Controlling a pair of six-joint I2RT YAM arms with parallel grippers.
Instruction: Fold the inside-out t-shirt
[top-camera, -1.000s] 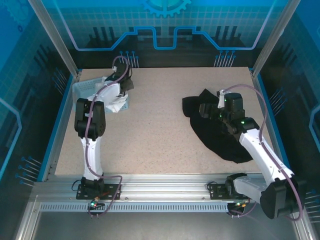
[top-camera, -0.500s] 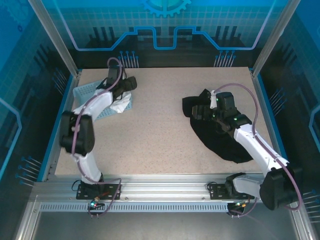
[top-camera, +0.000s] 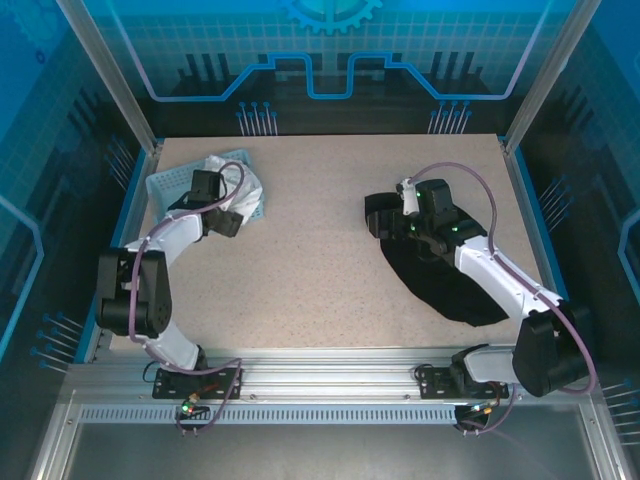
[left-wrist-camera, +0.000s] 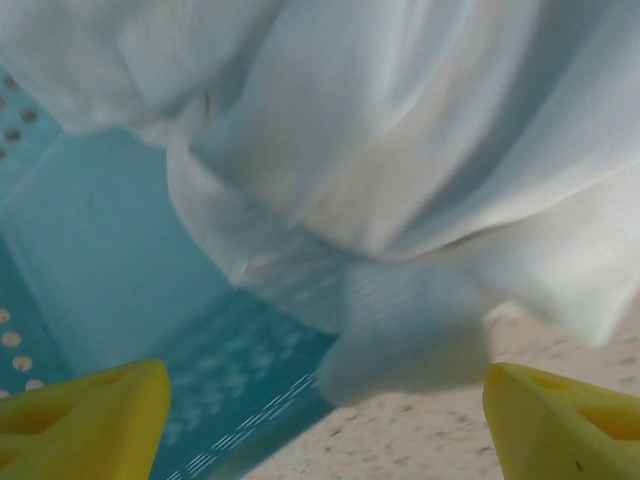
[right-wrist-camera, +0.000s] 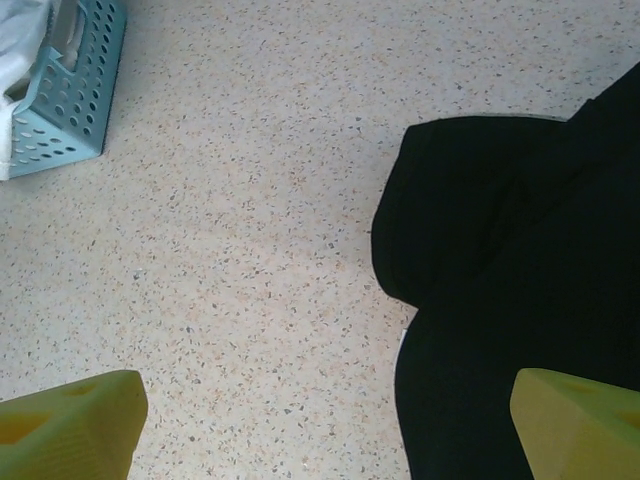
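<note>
Right wrist view: the right pincer (right-wrist-camera: 320, 430) gapes wide and empty above the table (right-wrist-camera: 230, 230), with the t-shirt (right-wrist-camera: 520, 270) crumpled beneath its right-hand finger. It looks soft, light and floppy, probably best pinched at a hem edge. The left pincer (left-wrist-camera: 320, 420) is also wide, facing white cloth (left-wrist-camera: 400, 150).

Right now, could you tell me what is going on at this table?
Two robot arms are meant to fold the black t-shirt, which lies crumpled and unfolded on the right side of the table. The right gripper hangs open over its left edge, gripping nothing. At the far left, the left gripper is open beside a white cloth that is heaped in a light blue basket and drapes over its rim; it grips nothing either.
</note>
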